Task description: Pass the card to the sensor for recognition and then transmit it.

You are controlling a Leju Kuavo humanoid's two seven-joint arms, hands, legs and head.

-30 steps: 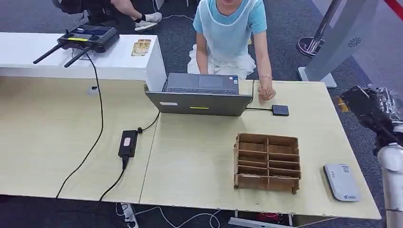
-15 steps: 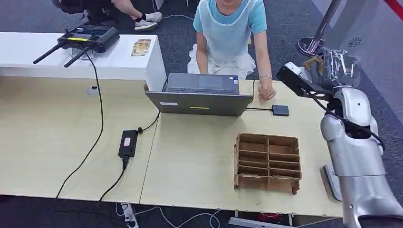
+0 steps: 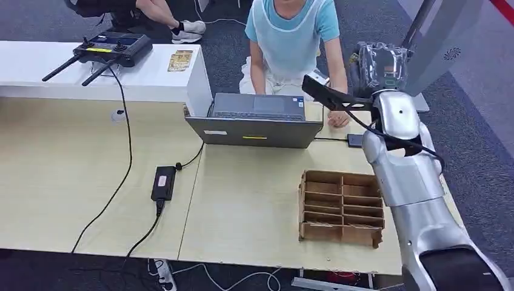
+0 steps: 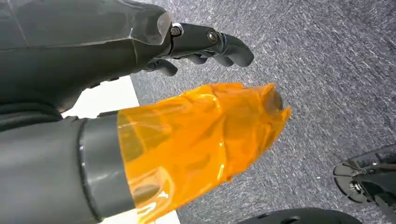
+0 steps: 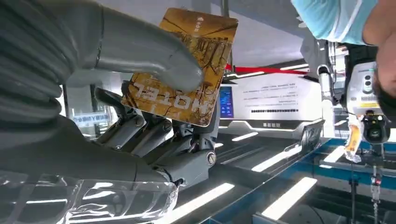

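- The cardboard organiser [image 3: 341, 207] sits near the table's [image 3: 254, 206] front edge, toward its right end, just beside the silver right arm [image 3: 406, 182].
- A black power adapter [image 3: 163, 182] lies left of the middle, its cable running off the front edge.
- The grey laptop [image 3: 254, 121] stands at the far edge; the small black sensor [image 3: 354, 140] lies just right of it, partly behind the arm.
- The right hand [image 5: 154, 93], raised past the far edge near the person [image 3: 291, 42], pinches the gold hotel card [image 5: 182, 65] between thumb and fingers.
- The left hand [image 4: 205, 44] hangs over grey carpet, fingers curled in on nothing.
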